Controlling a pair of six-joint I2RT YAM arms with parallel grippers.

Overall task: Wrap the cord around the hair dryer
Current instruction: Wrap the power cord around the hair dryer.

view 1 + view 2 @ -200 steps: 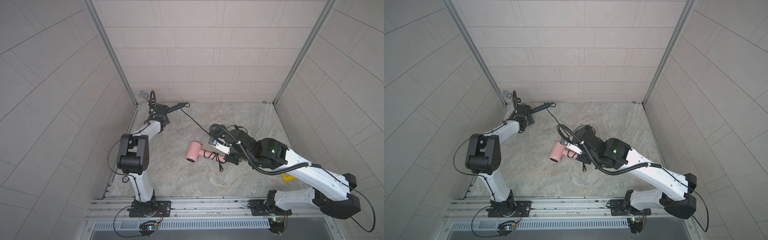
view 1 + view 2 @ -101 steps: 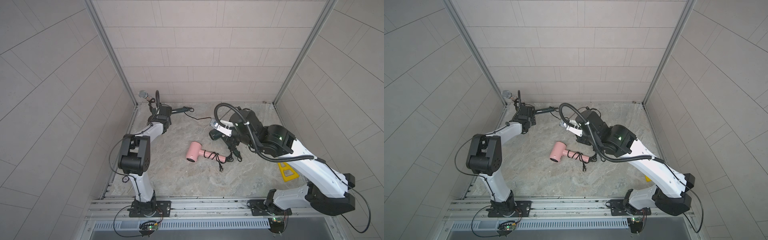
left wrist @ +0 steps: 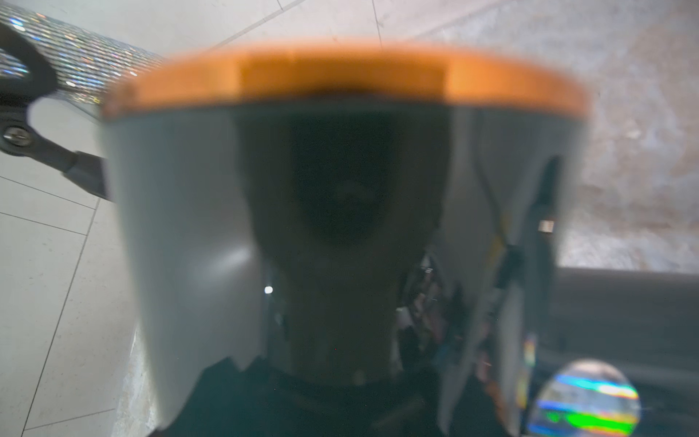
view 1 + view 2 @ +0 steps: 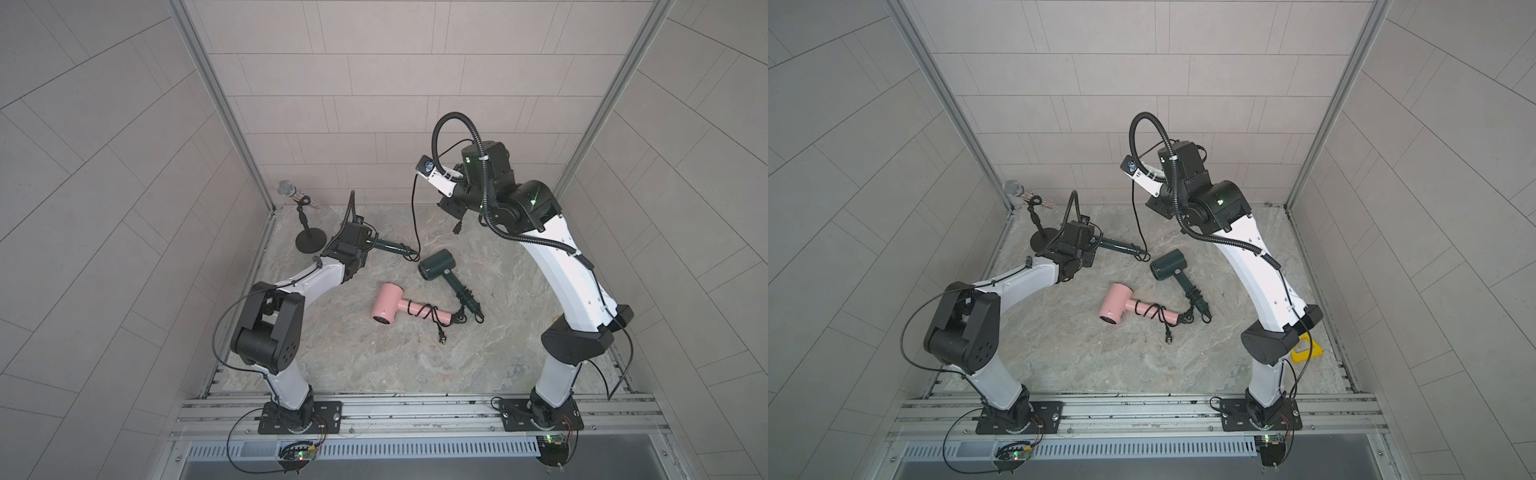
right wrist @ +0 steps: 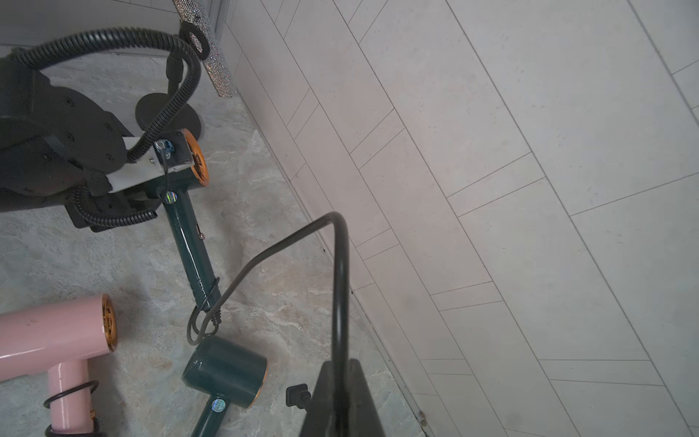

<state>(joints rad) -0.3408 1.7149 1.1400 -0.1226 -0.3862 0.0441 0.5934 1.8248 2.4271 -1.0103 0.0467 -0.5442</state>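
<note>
Left tool (image 4: 365, 244): I see it clamped on the green hair dryer (image 4: 392, 248), by its head, back left of the desk (image 4: 374, 361).
Right tool (image 5: 340, 369): raised, pinching the cord (image 5: 340, 287); plug (image 4: 457, 227) dangling.

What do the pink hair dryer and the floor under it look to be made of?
Pink hair dryer: probably glossy moulded plastic; its smooth barrel catches highlights, with a gold-coloured ring at one end. Floor: matt stone or a stone-print sheet, grey-brown veined; I cannot tell which.
</note>
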